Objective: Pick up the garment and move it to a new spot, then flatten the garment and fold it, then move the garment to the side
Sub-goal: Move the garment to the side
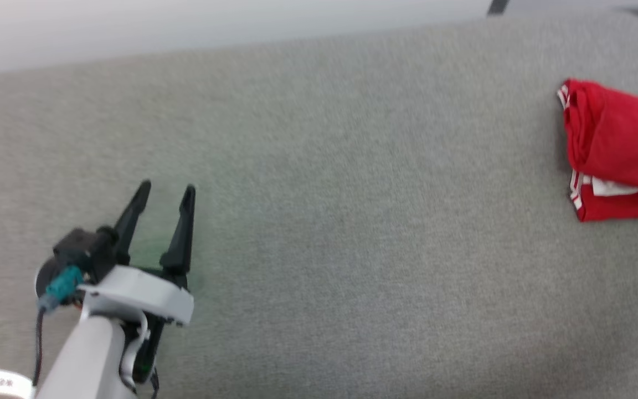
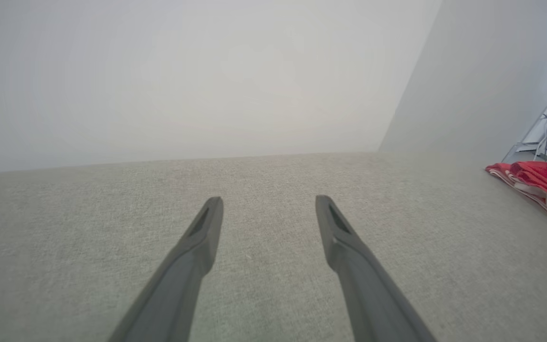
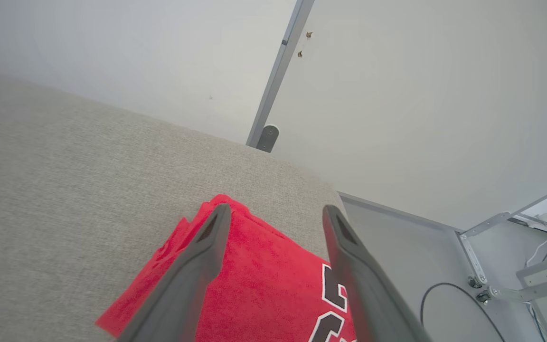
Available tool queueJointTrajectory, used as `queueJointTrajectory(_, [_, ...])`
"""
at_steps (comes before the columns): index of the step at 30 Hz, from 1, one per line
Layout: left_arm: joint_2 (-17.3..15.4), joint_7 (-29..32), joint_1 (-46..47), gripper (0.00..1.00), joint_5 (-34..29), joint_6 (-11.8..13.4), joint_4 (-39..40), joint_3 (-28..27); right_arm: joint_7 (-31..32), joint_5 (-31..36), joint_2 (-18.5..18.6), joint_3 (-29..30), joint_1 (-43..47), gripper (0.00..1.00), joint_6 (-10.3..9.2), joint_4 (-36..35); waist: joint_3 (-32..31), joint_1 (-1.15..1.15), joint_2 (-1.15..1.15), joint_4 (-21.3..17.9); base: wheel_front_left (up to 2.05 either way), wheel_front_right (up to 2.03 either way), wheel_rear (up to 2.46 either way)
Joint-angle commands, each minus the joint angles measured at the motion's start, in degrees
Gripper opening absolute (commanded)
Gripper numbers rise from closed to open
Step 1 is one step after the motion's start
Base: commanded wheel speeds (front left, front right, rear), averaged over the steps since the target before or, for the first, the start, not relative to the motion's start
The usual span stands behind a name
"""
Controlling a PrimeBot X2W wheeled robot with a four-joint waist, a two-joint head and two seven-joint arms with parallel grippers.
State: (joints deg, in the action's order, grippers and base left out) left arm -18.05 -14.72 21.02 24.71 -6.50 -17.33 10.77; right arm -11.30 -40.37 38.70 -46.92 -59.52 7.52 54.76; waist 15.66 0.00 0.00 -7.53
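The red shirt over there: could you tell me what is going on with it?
The red shirt lies folded near the right edge of the grey surface. The right gripper hangs open over it, gripping nothing. The left gripper is open too, above bare surface far to the left.

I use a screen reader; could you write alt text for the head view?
A folded red shirt lies at the far right of a grey fabric surface. The robot's left gripper, open and empty, is at the lower left, apart from it.
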Motion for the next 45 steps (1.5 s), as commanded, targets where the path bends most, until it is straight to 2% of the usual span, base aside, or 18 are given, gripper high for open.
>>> queueJointTrajectory(1, [0.42, -0.32, -2.00, 1.00, -0.02, 0.61, -0.14, -0.37, -1.20, -0.73, -0.28, 0.36, 2.47, 1.00, -0.06, -0.55, -6.17, 0.00, 0.00, 3.55, 0.00, 0.00, 0.00])
queueJointTrajectory(7, [0.63, -0.46, -6.49, 1.00, 0.19, 1.60, -0.15, -2.12, -3.29, -1.58, -1.59, 2.28, 9.00, 1.00, -0.06, -2.73, -11.05, 0.00, 0.00, 5.39, 0.00, 0.00, 0.00])
queueJointTrajectory(12, [0.61, -0.46, -11.20, 1.00, 0.09, 2.50, 0.56, -4.49, -3.84, -0.69, -2.71, 6.34, 16.03, 1.00, -0.06, -5.10, -15.15, 0.00, 0.00, 6.94, 0.00, 0.00, 0.00])
queueJointTrajectory(22, [0.69, -0.37, -17.47, 1.00, -0.11, 2.00, 1.17, -7.53, -3.92, 4.48, -4.21, 20.18, 31.40, 1.00, -0.06, -13.92, -19.32, 0.00, 0.00, 10.00, 0.00, 0.00, 0.00])
queueJointTrajectory(33, [1.48, -0.37, -21.27, 1.00, -2.03, 0.80, 2.88, -10.62, -2.64, 12.75, -11.24, 35.93, 46.65, 1.00, -0.06, -24.98, -21.33, 0.00, 0.00, 11.35, 0.00, 0.00, 0.00])
queueJointTrajectory(40, [2.43, -0.37, -22.30, 1.00, -3.73, 0.37, 3.17, -12.00, 2.74, 19.43, -17.80, 44.98, 55.25, 1.00, -0.06, -36.15, -21.82, 0.00, 0.00, 11.49, 0.00, 0.00, 0.00])
queueJointTrajectory(45, [3.05, -0.37, -22.65, 1.00, -4.62, -0.07, 3.48, -12.65, 5.96, 22.67, -22.11, 48.79, 60.80, 1.00, -0.06, -43.48, -21.96, 0.00, 0.00, 11.69, 0.00, 0.00, 0.00])
